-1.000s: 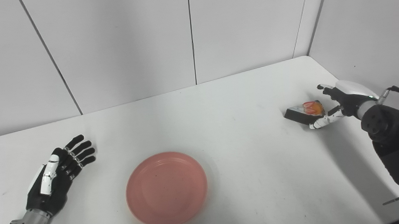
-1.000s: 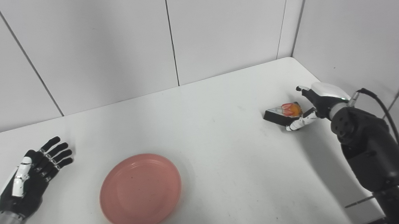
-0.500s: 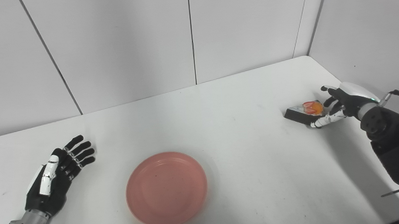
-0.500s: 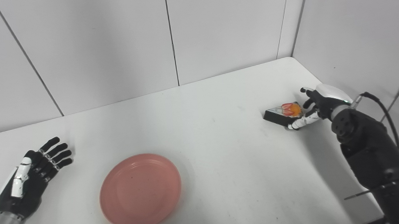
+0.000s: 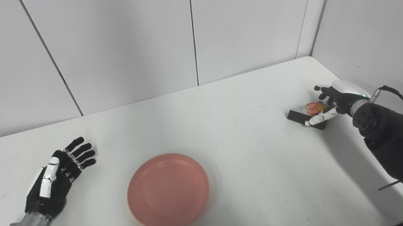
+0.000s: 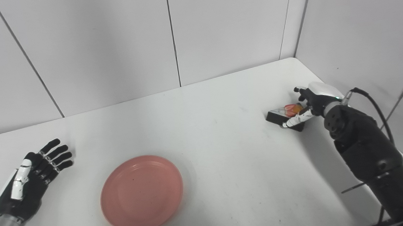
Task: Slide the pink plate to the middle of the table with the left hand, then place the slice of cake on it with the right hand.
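Left eye: plate [image 5: 168, 191] centre-front on desk [image 5: 243, 99], left hand [image 5: 55, 176] spread flat, empty, well left of it; cake [image 5: 308, 114] near right desk edge, right hand [image 5: 328, 106] curling round it, closed or not: cannot tell. Right eye: cake [image 6: 286, 115] looks small, light, soft on top, so best pinched low on dark sides; wide bare desk between it and plate [image 6: 142, 193], wall close at right.

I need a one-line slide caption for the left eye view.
Right hand closing around the dark cake slice; round pink plate waits mid-table, left hand open.
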Controlling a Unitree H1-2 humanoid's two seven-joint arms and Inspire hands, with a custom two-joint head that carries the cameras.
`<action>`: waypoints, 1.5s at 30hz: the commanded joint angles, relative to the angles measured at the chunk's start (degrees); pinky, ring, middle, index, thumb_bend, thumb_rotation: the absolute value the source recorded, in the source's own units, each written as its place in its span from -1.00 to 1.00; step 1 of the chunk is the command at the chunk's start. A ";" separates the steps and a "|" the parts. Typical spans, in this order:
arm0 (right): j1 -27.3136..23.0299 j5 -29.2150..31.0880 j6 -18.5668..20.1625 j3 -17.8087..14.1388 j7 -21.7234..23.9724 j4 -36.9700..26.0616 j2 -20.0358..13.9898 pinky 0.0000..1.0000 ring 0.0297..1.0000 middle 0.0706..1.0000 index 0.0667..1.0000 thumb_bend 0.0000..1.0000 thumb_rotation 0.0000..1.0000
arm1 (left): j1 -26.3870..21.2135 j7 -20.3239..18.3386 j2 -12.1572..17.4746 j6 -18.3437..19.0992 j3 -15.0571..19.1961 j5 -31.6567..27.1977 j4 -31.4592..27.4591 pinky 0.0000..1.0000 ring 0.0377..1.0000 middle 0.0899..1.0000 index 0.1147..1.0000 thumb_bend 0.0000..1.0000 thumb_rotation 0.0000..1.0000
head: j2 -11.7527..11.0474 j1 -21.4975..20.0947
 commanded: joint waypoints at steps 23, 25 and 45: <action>-4.29 2.15 0.20 3.75 4.00 2.62 -4.17 -0.17 -0.12 -0.11 -0.03 0.11 -0.99 | 7.22 0.56 -1.08 5.14 -0.43 0.09 0.45 0.56 0.59 0.60 0.58 0.05 0.84 | 1.92 0.10; -4.07 1.67 0.20 3.57 3.45 2.50 -3.93 -0.14 -0.10 -0.08 -0.09 0.07 -1.00 | 7.25 0.54 -1.08 5.31 -0.43 0.07 0.30 0.56 0.59 0.60 0.58 0.05 0.85 | 1.92 0.10; -0.98 1.69 0.18 0.24 1.63 -10.59 -4.49 -0.20 -0.12 -0.09 -0.12 0.05 -1.00 | 7.87 1.89 -1.93 5.69 -1.11 0.47 -1.62 0.57 0.60 0.59 0.57 0.04 0.90 | 2.07 2.68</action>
